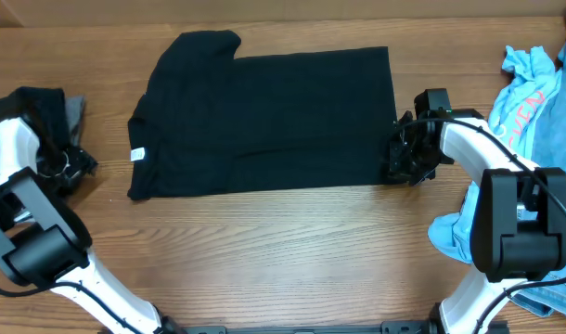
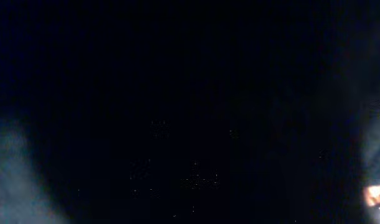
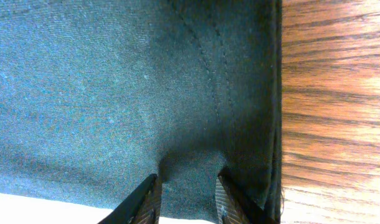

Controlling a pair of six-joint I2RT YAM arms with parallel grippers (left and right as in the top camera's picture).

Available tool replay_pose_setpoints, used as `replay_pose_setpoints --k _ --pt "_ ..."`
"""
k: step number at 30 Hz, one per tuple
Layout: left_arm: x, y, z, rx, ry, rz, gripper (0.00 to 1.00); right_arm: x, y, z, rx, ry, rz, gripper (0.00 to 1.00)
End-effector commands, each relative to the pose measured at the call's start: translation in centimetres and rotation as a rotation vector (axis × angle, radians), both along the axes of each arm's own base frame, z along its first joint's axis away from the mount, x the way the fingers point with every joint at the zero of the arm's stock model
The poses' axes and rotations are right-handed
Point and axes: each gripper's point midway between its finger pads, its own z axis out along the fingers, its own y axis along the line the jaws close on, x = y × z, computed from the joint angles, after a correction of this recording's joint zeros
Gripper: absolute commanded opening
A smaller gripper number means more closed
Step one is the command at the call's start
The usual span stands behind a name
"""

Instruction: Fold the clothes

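A black shirt (image 1: pixel 264 121) lies flat on the wooden table, folded into a rough rectangle with a white label at its left edge. My right gripper (image 1: pixel 401 158) is at the shirt's right edge. In the right wrist view its fingers (image 3: pixel 187 199) stand apart at the black fabric (image 3: pixel 115 81) near the hem. My left gripper (image 1: pixel 74 162) is at the far left beside a dark garment (image 1: pixel 42 102). The left wrist view is almost fully black, so its jaws are hidden.
A grey cloth (image 1: pixel 76 111) lies by the dark garment at the left. A pile of light blue clothes (image 1: pixel 529 79) sits at the far right, with another blue piece (image 1: pixel 448 232) beside the right arm's base. Bare wood (image 1: pixel 283 250) runs along the front.
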Motion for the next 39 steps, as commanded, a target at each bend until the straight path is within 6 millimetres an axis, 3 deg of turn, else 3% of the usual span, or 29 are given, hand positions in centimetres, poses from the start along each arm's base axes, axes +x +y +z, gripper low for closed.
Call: replay_pose_setpoints --k 1,4,6,8,11,13,15,19,22,24,26,27,31,35,39 --pt "1.5 -1.6 0.3 -0.038 -0.042 -0.091 0.76 -1.6 -1.2 -1.4 -0.053 0.062 -0.015 0.33" --pt "4.0 -5.2 2.2 -0.086 -0.134 -0.233 0.76 -1.6 -1.2 -1.4 -0.053 0.061 -0.015 0.34" --pt "5.6 -7.6 5.8 -0.056 -0.224 -0.329 0.76 -1.6 -1.2 -1.1 -0.053 0.064 -0.015 0.36" --pt "6.6 -10.5 11.4 0.005 -0.345 -0.410 0.78 -0.7 -1.2 0.6 -0.052 0.052 -0.016 0.38" --pt "6.9 -13.0 17.0 0.070 -0.487 -0.478 0.81 3.4 -1.1 7.1 -0.050 -0.111 -0.021 0.45" --pt "7.9 -15.6 19.7 0.054 -0.605 -0.591 0.85 6.3 -1.1 12.3 -0.048 -0.240 -0.023 0.61" --pt "8.8 -16.6 21.0 0.060 -0.639 -0.621 0.86 8.7 -1.1 16.3 -0.048 -0.350 -0.018 0.78" --pt "11.8 -17.5 25.5 0.101 -0.749 -0.660 0.93 12.4 -1.6 21.7 -0.075 -0.539 -0.024 0.94" --pt "14.9 -18.7 27.7 0.017 -0.823 -0.681 0.92 14.6 -1.7 24.6 -0.077 -0.667 -0.026 0.96" --pt "16.6 -18.6 26.5 -0.004 -0.792 -0.681 0.92 14.3 -1.8 24.0 -0.082 -0.646 -0.015 0.99" --pt "16.3 -19.0 23.4 -0.068 -0.701 -0.674 0.90 13.1 -1.8 22.0 -0.083 -0.549 -0.011 0.98" --pt "14.4 -19.9 20.1 -0.146 -0.559 -0.665 0.89 11.9 -1.8 20.2 -0.084 -0.470 -0.008 0.94" --pt "7.9 -21.7 12.1 -0.277 -0.129 -0.646 0.77 8.6 -1.8 13.8 -0.086 -0.212 0.002 0.70" --pt "5.0 -22.8 6.5 -0.232 0.063 -0.660 0.77 5.8 -1.4 8.4 -0.069 -0.052 0.013 0.69" --pt "4.4 -23.6 2.6 -0.225 0.078 -0.622 0.78 4.0 -0.7 4.7 -0.026 -0.005 0.017 0.69"
